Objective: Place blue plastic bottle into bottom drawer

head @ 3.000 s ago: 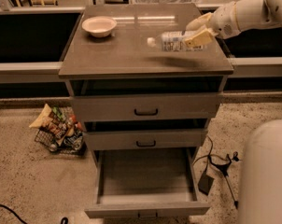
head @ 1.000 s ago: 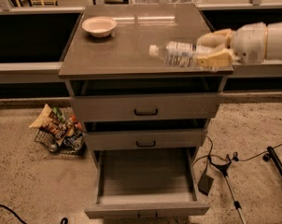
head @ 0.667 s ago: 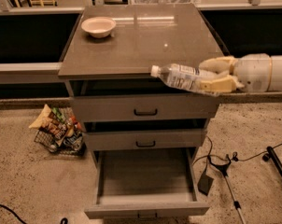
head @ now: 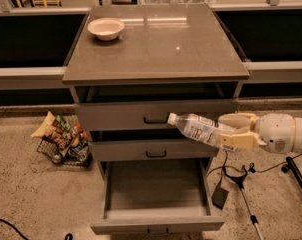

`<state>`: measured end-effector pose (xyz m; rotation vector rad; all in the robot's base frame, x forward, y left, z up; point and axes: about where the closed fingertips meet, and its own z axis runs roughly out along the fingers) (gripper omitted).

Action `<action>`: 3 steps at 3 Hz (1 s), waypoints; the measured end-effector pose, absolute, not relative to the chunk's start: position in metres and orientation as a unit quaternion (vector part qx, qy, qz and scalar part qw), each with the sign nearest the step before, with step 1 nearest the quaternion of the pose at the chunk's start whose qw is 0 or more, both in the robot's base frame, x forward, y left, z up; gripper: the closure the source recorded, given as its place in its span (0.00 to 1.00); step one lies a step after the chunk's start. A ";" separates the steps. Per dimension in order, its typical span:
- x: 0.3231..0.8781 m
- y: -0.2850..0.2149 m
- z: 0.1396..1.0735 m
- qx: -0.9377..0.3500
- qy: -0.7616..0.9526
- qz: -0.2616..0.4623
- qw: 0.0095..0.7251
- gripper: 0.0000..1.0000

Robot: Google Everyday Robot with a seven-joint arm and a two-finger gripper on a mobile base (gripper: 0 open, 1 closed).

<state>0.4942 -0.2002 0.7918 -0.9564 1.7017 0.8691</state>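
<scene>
Though tilted, blue plastic bottle (head: 198,128) between gripper's (head: 229,131) fingers (head: 239,141) above bottom drawer (head: 156,186).

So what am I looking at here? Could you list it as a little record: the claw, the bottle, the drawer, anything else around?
claw: at the cabinet's front right, shut on the bottle's base end
blue plastic bottle: held in the air, lying sideways, cap pointing left
bottom drawer: pulled open, nothing visible inside
bottle in drawer: not yet; it hangs above the drawer's right side
bowl: on the cabinet, back left corner
snack basket: on the floor, left of the cabinet
</scene>
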 end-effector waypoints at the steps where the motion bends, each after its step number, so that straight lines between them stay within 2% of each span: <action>1: 0.494 -0.198 0.791 -0.394 0.696 0.360 0.479 1.00; 2: 0.491 -0.188 0.738 -0.389 0.700 0.381 0.463 1.00; 3: 0.484 -0.161 0.635 -0.391 0.704 0.409 0.429 1.00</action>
